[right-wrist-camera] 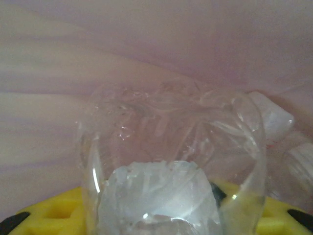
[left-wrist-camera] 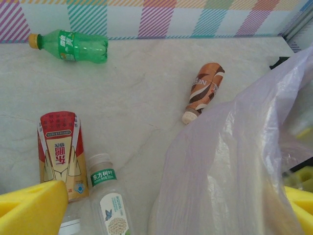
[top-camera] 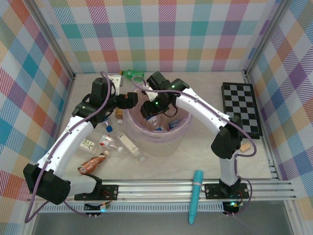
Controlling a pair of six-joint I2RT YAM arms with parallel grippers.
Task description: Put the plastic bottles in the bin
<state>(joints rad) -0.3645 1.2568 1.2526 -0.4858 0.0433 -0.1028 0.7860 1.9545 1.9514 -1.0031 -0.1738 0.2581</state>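
- At the middle of the table the bin (top-camera: 161, 145) is standing. It is a round pale bucket lined with a thin pink bag (left-wrist-camera: 234, 161), and in the top view some bottles are lying inside it.
- Over the bin's far rim the right gripper (top-camera: 151, 110) is reaching down. In its wrist view the yellow fingers (right-wrist-camera: 49, 218) are clamping a clear bottle (right-wrist-camera: 171, 147), which is crumpled and has no label that I can read. The pink bag is behind it.
- Beside the left rim the left gripper (top-camera: 131, 101) is hanging. Its fingers (left-wrist-camera: 32, 208) are standing wide apart and holding nothing.
- Near the far wall a green bottle (left-wrist-camera: 73, 45) with a yellow cap is lying on its side. Its label seems to read "雪碧".
- Left of the bin a copper bottle (top-camera: 93, 164) with a pale cap is lying in the top view.
- Just beside the bag a brown bottle (left-wrist-camera: 204, 90) is lying, and the letters "NES" are showing on it.
- Close to the left fingers a red and cream drink carton is carrying the characters "东鹏".
- Touching it, a tea bottle (left-wrist-camera: 110, 205) is wearing a green band with "东方树叶". This writing is readable in the left wrist view, not from above.
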